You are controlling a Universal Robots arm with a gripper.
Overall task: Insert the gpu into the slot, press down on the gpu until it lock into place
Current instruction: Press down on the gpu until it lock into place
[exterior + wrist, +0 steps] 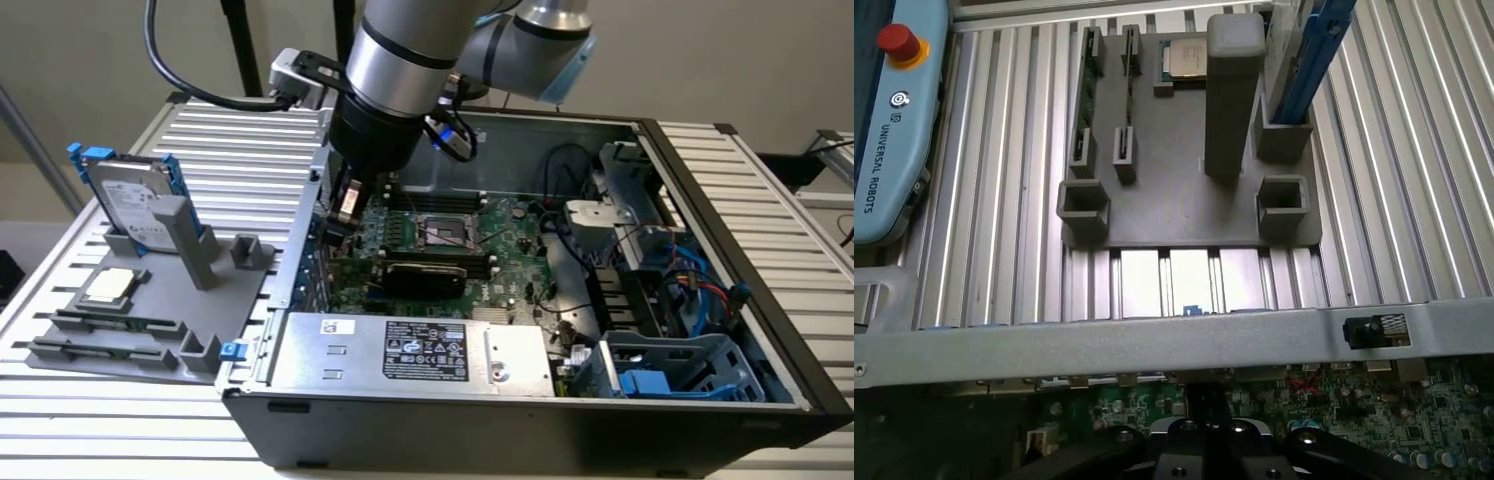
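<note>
A ribbed metal surface point(747, 180) carries an open black computer case point(534, 430) lying on its side, with a plain pale wall behind. At about nine o'clock from the case in the exterior view sits a grey parts holder point(200, 300), with a hard drive in a blue frame point(127, 195) standing upright in it and a square processor chip point(110, 287) lying flat.

Inside the case a green motherboard point(514, 245) fills the middle. The gpu point(424, 272), a thin black card, lies lengthwise across the board at about six o'clock from the square silver processor socket point(443, 231). The slot cannot be made out beneath it. A silver labelled power supply point(414, 352) lies along the case's near edge.

The silver arm point(400, 50) comes down from twelve o'clock, and the pincer point(336, 215) hangs over the board's end nearest the parts holder, close by the gpu's end. Its fingers are together and hold nothing that can be seen.

In the wrist view a blue teach pendant point(894, 130) with a red button lies on the surface beside the holder.
</note>
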